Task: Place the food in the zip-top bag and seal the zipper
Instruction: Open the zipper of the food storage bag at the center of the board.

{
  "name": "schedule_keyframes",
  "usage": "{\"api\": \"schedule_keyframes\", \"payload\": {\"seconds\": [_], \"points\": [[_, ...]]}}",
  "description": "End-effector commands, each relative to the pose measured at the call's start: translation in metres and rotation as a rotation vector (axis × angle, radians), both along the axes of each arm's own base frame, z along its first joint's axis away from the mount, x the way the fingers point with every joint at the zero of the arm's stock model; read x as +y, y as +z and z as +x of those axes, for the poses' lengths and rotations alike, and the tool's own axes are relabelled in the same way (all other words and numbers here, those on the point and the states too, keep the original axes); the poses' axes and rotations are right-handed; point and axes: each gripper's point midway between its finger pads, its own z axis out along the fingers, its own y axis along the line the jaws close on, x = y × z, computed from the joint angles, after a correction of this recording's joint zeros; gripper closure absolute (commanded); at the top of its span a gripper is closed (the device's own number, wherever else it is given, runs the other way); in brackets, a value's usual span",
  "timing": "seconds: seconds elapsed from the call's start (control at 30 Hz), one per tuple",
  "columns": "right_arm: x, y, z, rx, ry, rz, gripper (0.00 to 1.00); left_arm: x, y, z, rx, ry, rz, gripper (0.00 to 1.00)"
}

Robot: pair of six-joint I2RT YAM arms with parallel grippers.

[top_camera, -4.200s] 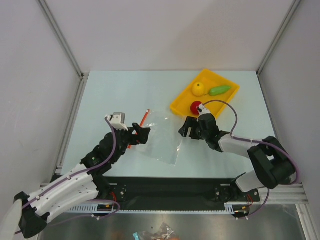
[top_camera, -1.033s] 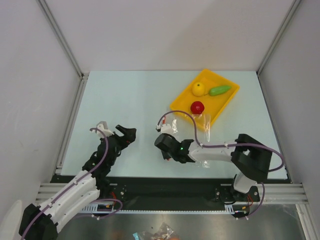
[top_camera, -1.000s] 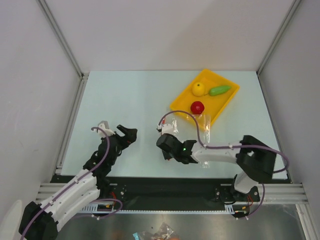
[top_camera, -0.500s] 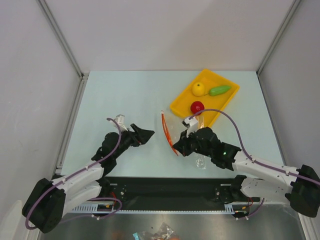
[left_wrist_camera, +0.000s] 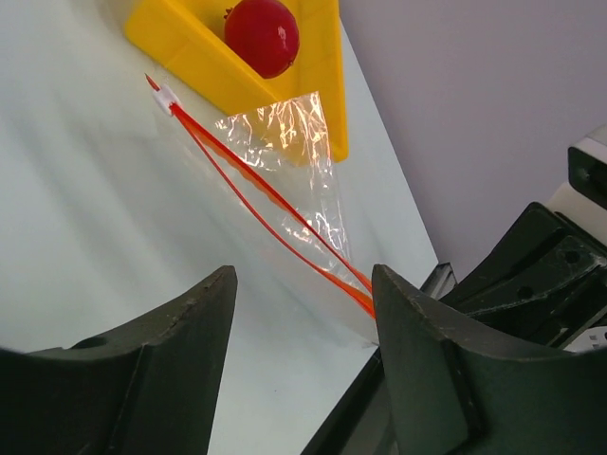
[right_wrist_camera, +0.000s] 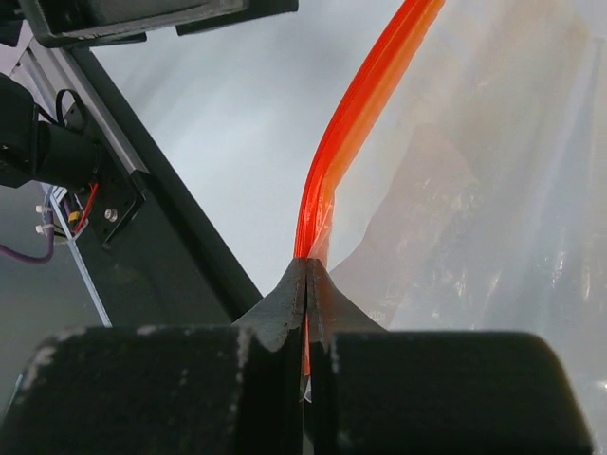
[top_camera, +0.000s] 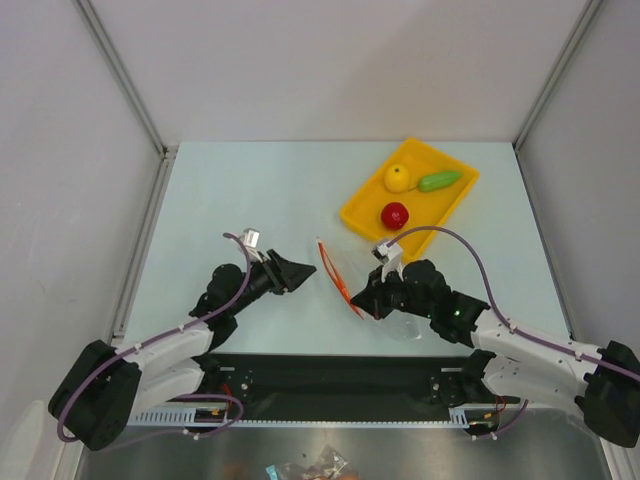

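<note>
The clear zip-top bag (top_camera: pixel 362 268) is held up off the table with its mouth facing left. Its red-orange zipper (top_camera: pixel 333 270) runs in two slightly parted strips (left_wrist_camera: pixel 275 213). My right gripper (top_camera: pixel 368 305) is shut on the zipper's near end (right_wrist_camera: pixel 365 104), with the bag film (right_wrist_camera: pixel 493 190) hanging to its right. My left gripper (top_camera: pixel 300 270) stands open just left of the zipper, nothing between its fingers (left_wrist_camera: pixel 303 284). The food lies in the yellow tray (top_camera: pixel 352 213): a lemon (top_camera: pixel 397 178), a green vegetable (top_camera: pixel 439 181) and a red fruit (top_camera: pixel 395 214), which is also visible from the left wrist (left_wrist_camera: pixel 262 33).
The yellow tray (left_wrist_camera: pixel 180 38) sits at the back right, just behind the bag's far end. Grey walls with metal rails enclose the table on three sides. The black base rail (top_camera: pixel 340 375) runs along the near edge.
The right gripper has swung the bag up and toward the near edge, so its zipper now faces left. The left gripper has moved right toward the zipper, and its jaws have narrowed.
</note>
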Motion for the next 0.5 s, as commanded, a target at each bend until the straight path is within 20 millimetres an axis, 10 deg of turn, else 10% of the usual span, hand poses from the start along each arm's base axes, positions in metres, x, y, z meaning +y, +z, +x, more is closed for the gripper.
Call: {"api": "schedule_keyframes", "payload": {"seconds": [0.0,0.47], "points": [[0.003,0.02,0.006,-0.065,-0.004,0.06,1.0,-0.008,0.011,-0.004,-0.01,-0.034,-0.066,0.37],[0.001,0.014,0.008,-0.067,-0.014,0.037,1.0,-0.024,-0.002,0.003,0.057,-0.085,-0.021,0.43]]}}
